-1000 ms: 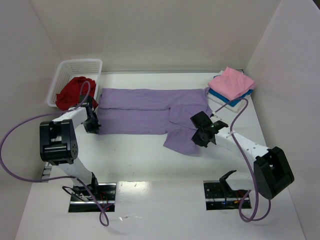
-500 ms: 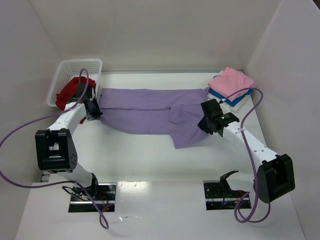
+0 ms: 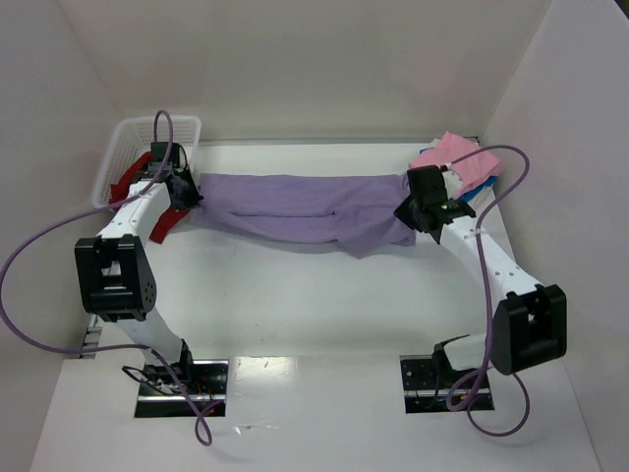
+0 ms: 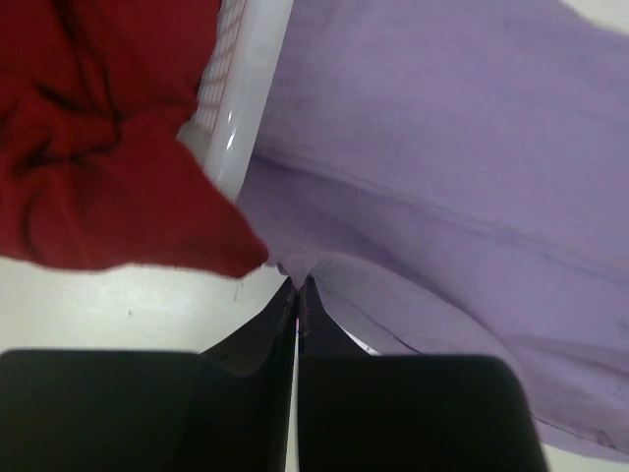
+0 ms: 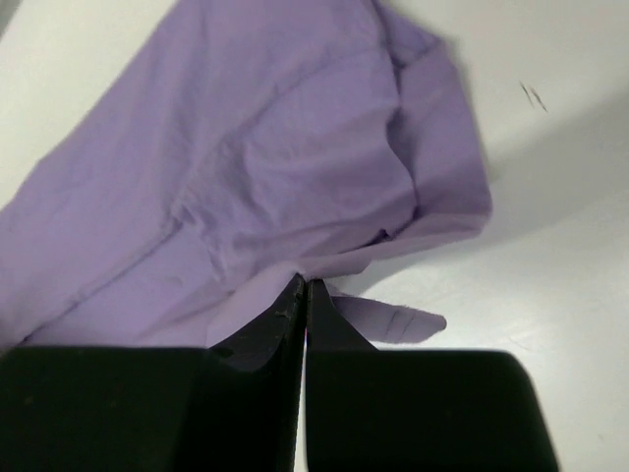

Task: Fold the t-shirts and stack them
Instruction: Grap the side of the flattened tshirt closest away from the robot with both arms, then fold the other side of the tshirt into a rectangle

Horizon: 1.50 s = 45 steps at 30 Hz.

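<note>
The left gripper has its two black fingers pressed together on a small pinch of the lavender purple short-sleeved cloth t-shirt, which stretches away from its tips as a long band towards the other arm. Just to the left of those tips hangs a loose corner of the deep red cloth t-shirt, spilling over the rim of the white plastic lattice basket, whose wall stands just ahead of the fingers. The right gripper is likewise clamped on the lavender shirt, holding its opposite end, with folded layers of the cloth (a sleeve among them, it seems) bunched just in front of the closed fingers and sagging onto the white table. Just beyond the right gripper sits a stack with the folded pink cloth t-shirt on top and the bright blue cloth t-shirt showing at its edge underneath.
</note>
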Motion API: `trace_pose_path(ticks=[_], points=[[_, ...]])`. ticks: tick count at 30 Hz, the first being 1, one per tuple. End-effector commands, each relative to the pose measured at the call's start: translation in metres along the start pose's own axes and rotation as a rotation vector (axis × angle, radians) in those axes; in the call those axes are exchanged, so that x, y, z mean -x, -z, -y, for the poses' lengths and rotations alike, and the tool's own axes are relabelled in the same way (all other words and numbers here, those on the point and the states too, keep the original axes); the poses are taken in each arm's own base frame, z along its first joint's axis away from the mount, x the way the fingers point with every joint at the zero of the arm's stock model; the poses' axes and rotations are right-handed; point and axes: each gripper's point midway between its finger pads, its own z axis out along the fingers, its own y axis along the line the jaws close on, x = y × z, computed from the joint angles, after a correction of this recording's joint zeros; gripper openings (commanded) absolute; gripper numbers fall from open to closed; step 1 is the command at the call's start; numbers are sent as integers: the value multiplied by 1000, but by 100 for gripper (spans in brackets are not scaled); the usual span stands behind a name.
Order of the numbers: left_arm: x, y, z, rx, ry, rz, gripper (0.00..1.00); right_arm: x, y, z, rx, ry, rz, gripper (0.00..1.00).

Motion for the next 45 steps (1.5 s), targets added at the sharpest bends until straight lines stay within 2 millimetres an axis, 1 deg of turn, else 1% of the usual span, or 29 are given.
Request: trace_pose_path(ticks=[1,2,3,4,5,6,7,9,10,11,12,13,14,15,17,22,24,25,27,28,31,32,34,35,37,39,42,44,45], points=[[31,-5,12,-35,3,66,0,41,-9,-33,80,-29,103,0],[39,-5,12,-29,4,82,0,41,-12,-34,73,-17,99,0],[41,-11,13,-29,4,82,0,46,-16,-35,73,-25,108,0],[42,-13,13,-28,4,81,0,47,-22,-43,91,-27,107,0],[44,-15,14,-29,4,82,0,46,-27,-43,91,-12,108,0],[49,-19,16,-32,4,91,0,51,-27,-49,99,-15,115,0],[47,-23,15,-29,4,83,0,47,-38,-48,80,3,100,0],[52,-29,13,-11,5,96,0,54,-44,-51,75,8,105,0],[57,-27,15,-14,5,108,0,56,-48,-55,81,16,111,0],[61,-34,14,-4,6,116,0,57,-57,-52,63,13,105,0],[65,-36,15,-8,6,126,0,63,-57,-58,73,10,115,0],[68,-38,14,0,7,132,0,65,-59,-61,75,18,117,0],[68,-43,14,2,6,125,0,63,-67,-61,64,22,108,0],[76,-43,15,6,7,142,0,72,-67,-65,70,12,122,0],[79,-49,14,16,8,142,0,74,-71,-69,70,12,122,0],[94,-53,15,28,11,175,0,83,-85,-68,67,-4,130,0],[99,-54,17,24,11,185,0,88,-85,-77,86,-17,134,0],[96,-59,16,28,11,174,0,83,-92,-74,73,-13,122,0],[99,-61,15,37,2,179,0,90,-92,-84,93,-16,128,0],[100,-64,15,37,2,179,0,84,-101,-80,76,-2,114,0],[102,-71,16,37,2,178,0,85,-107,-91,105,-3,103,0],[103,-74,17,38,2,176,0,79,-115,-87,89,2,88,0],[105,-76,15,47,3,179,0,78,-121,-90,93,3,79,0],[102,-80,13,58,3,173,0,72,-129,-86,79,7,66,0],[107,-78,13,65,5,187,0,73,-133,-88,78,18,66,0],[103,-83,9,84,4,172,0,69,-143,-86,67,21,55,0],[101,-86,2,116,-4,172,0,70,-153,-90,65,32,54,0],[99,-90,0,129,-4,165,0,73,-160,-87,57,37,56,0],[99,-91,0,129,-4,165,0,76,-161,-91,64,36,62,0]])
